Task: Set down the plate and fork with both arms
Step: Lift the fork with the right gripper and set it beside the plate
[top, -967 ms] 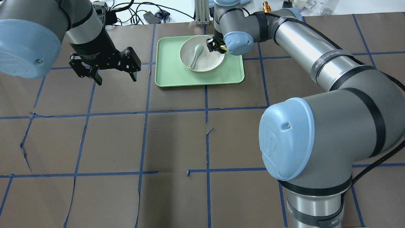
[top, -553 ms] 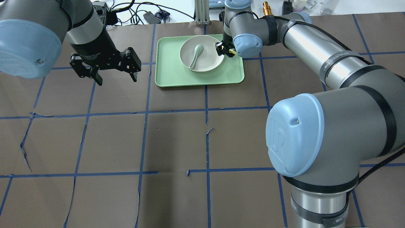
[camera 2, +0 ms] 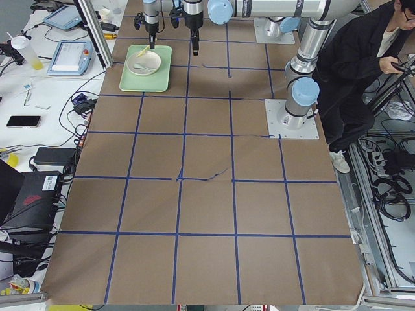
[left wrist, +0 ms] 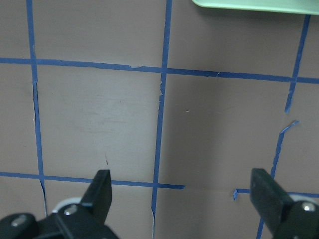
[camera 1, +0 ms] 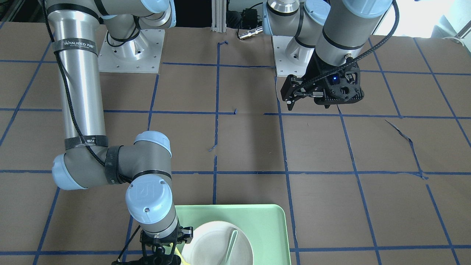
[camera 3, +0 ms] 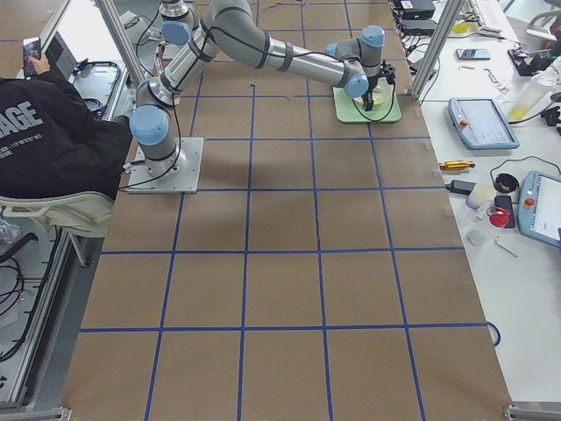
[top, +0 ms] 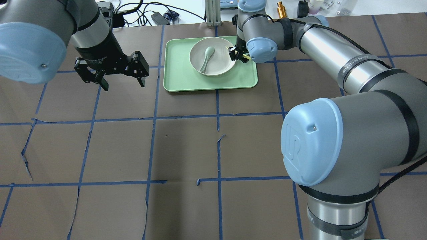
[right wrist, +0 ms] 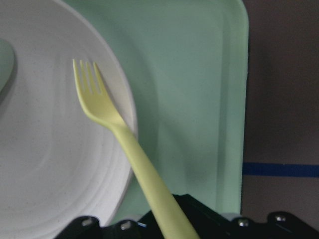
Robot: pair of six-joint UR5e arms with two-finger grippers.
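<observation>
The off-white plate [top: 221,62] lies in the mint-green tray [top: 186,81] at the far middle of the table. My right gripper [top: 235,55] hovers over the plate's right rim, shut on the yellow fork [top: 246,57]. In the right wrist view the fork [right wrist: 124,137] sticks out from the jaws, its tines over the plate's edge [right wrist: 50,159]. My left gripper [top: 123,85] is open and empty above the bare table, left of the tray. The left wrist view shows its two fingers [left wrist: 102,191] wide apart.
A pale grey-green spoon [top: 206,58] lies in the plate. Cables and small items lie beyond the table's far edge [top: 160,16]. The tray's corner [left wrist: 249,4] shows at the top of the left wrist view. Brown paper with blue tape lines covers the table.
My right gripper has moved right with the fork, from over the plate's right part to its right rim. The left arm has barely moved.
</observation>
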